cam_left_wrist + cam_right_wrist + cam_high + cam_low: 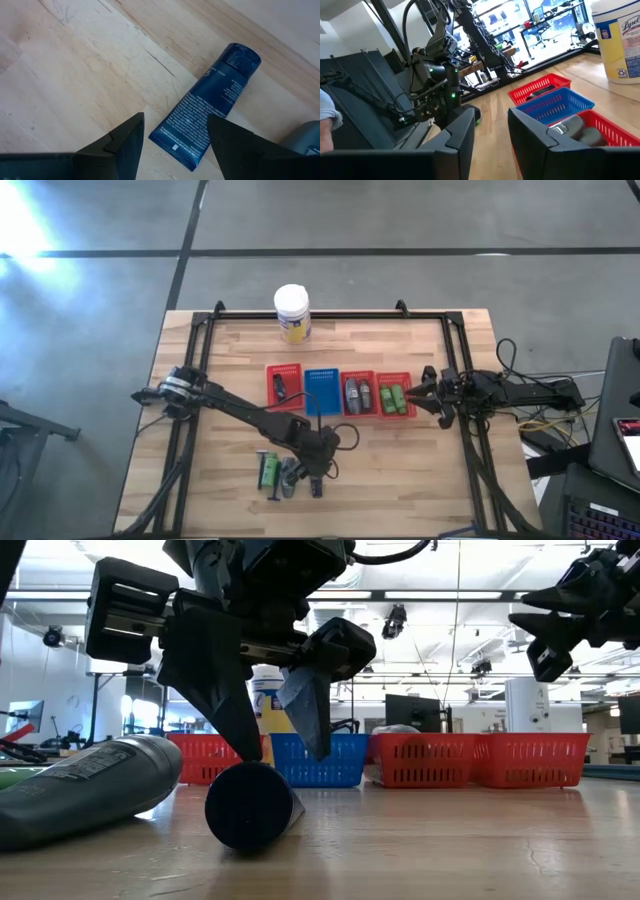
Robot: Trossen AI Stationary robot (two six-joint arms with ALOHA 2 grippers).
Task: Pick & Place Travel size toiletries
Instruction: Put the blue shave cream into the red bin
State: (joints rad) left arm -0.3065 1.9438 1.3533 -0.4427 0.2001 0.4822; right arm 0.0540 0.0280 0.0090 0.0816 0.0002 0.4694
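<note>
A dark blue tube (207, 110) lies flat on the wooden table near its front edge, cap end (250, 808) toward the low camera. My left gripper (175, 127) slants down over the tube's crimped end, open, one finger on each side; I cannot tell whether they touch it. Beside the blue tube lie a grey tube (90, 790) and a green one (268, 470). My right gripper (491, 122) waits level at the table's right edge, open with nothing between its fingers.
Four mesh baskets stand in a row mid-table: a red one (284, 372) with a dark item, a blue one (322, 390), a red one (358, 374) with two grey bottles, and a red one (395, 376) with green ones. A white jar (292, 313) stands at the far edge.
</note>
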